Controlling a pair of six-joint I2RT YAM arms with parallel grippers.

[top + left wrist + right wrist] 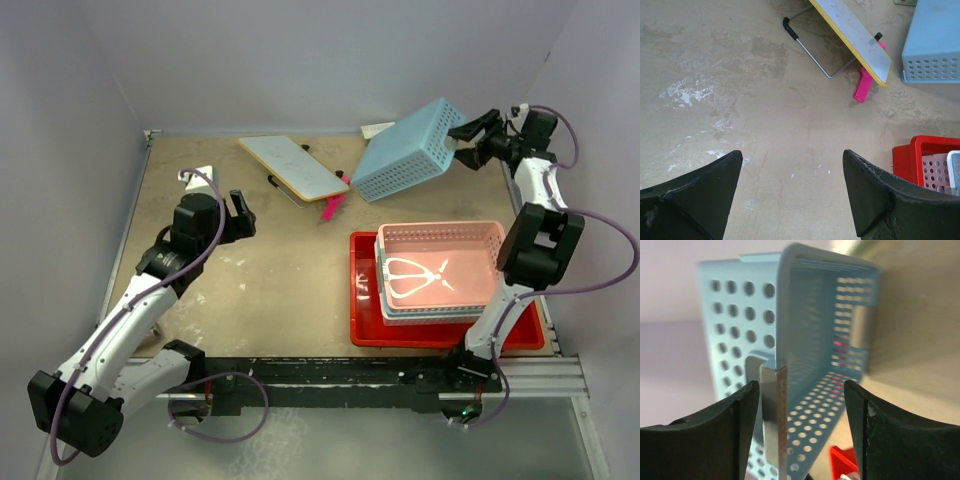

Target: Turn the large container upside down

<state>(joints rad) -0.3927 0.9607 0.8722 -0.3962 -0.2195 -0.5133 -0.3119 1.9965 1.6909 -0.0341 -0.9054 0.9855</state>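
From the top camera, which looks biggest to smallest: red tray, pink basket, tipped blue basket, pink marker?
Biggest: red tray.
Then pink basket and blue basket, about alike; the blue one is tipped up, so unsure.
Smallest: pink marker.

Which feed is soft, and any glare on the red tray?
Right wrist: light-blue basket fills the frame, far wall and background blurred. Left wrist: sharp, evenly lit. Top external: pink basket washed out; red tray shows no glare.

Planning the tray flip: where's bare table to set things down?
Free: table centre, between the left pincer, the whiteboard and the red tray. Crowded: back right, tilted blue basket by the right pincer; tray holds the pink basket.
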